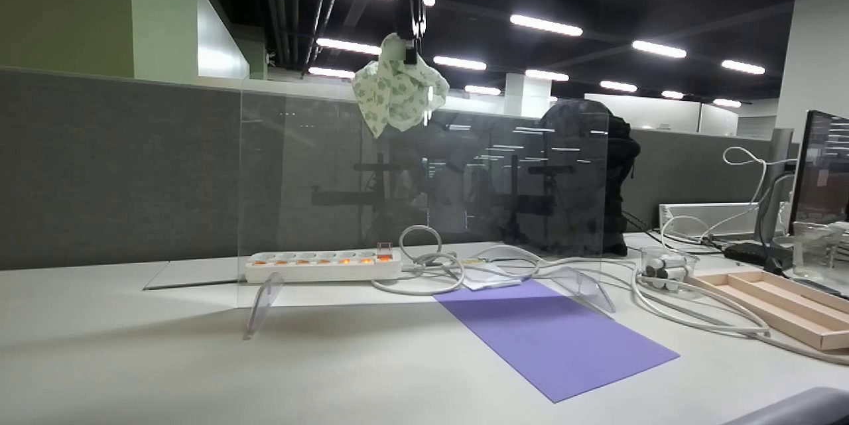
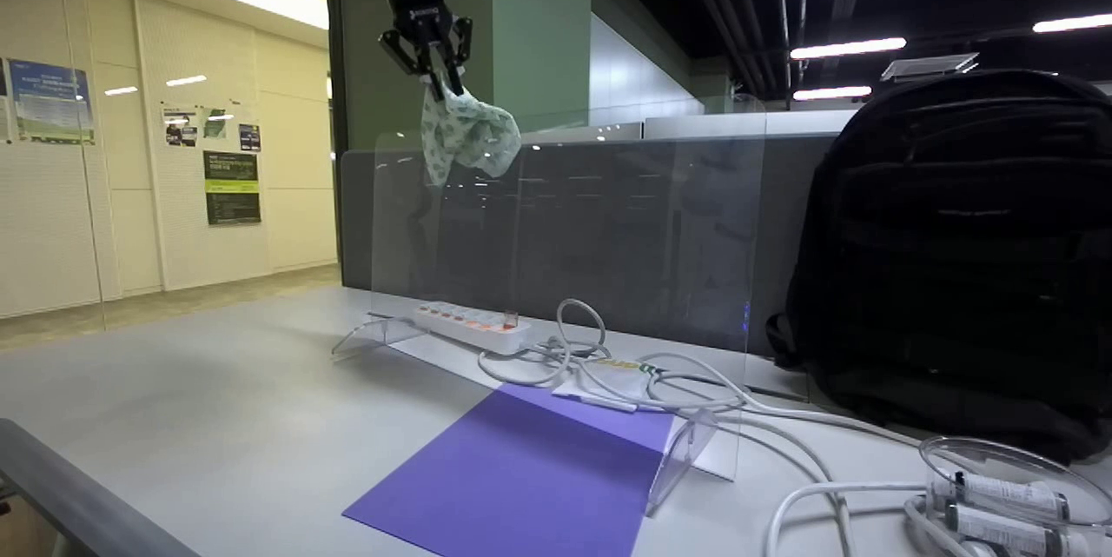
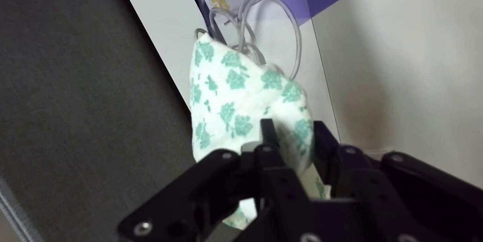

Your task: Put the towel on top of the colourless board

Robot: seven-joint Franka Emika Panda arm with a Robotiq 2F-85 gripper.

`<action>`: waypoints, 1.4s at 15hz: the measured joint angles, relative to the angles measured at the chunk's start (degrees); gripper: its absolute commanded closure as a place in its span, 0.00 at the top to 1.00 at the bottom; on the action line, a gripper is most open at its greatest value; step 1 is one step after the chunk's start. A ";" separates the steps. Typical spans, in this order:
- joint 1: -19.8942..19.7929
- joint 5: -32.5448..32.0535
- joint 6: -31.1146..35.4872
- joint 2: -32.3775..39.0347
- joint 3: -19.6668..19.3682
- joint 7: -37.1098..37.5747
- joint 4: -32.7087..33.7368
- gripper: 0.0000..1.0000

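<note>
The towel, white with green leaf prints, hangs bunched from my gripper (image 1: 411,54) in an exterior view, where the towel (image 1: 392,97) overlaps the top edge of the clear board (image 1: 298,173). The board stands upright on two clear feet. In an exterior view, my gripper (image 2: 447,90) has its fingers pinched on the upper part of the towel (image 2: 473,140), near the left part of the board (image 2: 608,235). In the wrist view, a towel fold (image 3: 237,94) lies between the fingers (image 3: 294,127). I cannot tell whether the towel touches the board.
A white power strip (image 1: 325,267) and looped white cables (image 1: 431,266) lie behind the board. A purple sheet (image 1: 557,345) runs under it. A black backpack (image 2: 956,261), a clear cup (image 2: 999,487) and a wooden tray (image 1: 776,305) stand nearby. A grey partition (image 1: 119,173) rises behind.
</note>
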 measured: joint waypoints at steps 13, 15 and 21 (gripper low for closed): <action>-0.03 1.00 -0.12 0.02 -0.02 -0.13 -3.24 0.75; -0.05 1.00 0.42 -0.02 -0.05 -0.08 -3.24 0.88; -0.03 -1.23 5.83 -0.60 -0.04 0.81 -3.26 1.00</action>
